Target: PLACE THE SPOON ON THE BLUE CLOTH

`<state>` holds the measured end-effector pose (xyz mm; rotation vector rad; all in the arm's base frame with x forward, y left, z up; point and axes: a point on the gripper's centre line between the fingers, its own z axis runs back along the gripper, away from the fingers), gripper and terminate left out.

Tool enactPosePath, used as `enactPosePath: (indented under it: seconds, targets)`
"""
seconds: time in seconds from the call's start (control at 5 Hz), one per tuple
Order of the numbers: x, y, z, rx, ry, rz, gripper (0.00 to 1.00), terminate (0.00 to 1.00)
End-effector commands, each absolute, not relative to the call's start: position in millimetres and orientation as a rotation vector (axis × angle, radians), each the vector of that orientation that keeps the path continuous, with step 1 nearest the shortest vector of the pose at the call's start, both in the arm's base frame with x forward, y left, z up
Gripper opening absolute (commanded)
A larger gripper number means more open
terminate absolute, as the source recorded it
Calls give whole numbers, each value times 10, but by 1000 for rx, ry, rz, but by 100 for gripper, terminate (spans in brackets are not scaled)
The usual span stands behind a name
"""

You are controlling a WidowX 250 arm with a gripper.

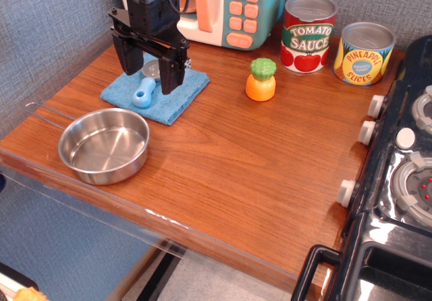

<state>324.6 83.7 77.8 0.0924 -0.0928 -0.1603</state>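
The spoon (144, 88) lies flat on the blue cloth (156, 92), its light-blue handle toward the front and its grey bowl toward the back. The cloth lies flat at the back left of the wooden counter. My gripper (148, 63) hangs above the cloth and the spoon, its two black fingers spread wide apart and holding nothing. One finger (125, 59) stands left of the spoon, the other (171, 75) right of it.
A steel pan (104, 146) with a wire handle sits in front of the cloth near the counter's front-left edge. A toy microwave (223, 7) stands behind the arm. An orange and green toy (261, 79), a tomato sauce can (308, 33) and a pineapple can (364, 52) stand to the right. A black stove (398, 179) fills the right side.
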Motion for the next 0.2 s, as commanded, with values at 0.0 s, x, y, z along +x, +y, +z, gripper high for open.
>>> enactPosePath:
  seconds: [0.0]
  targets:
    - [3256, 861, 1017, 114, -153, -172, 100, 100]
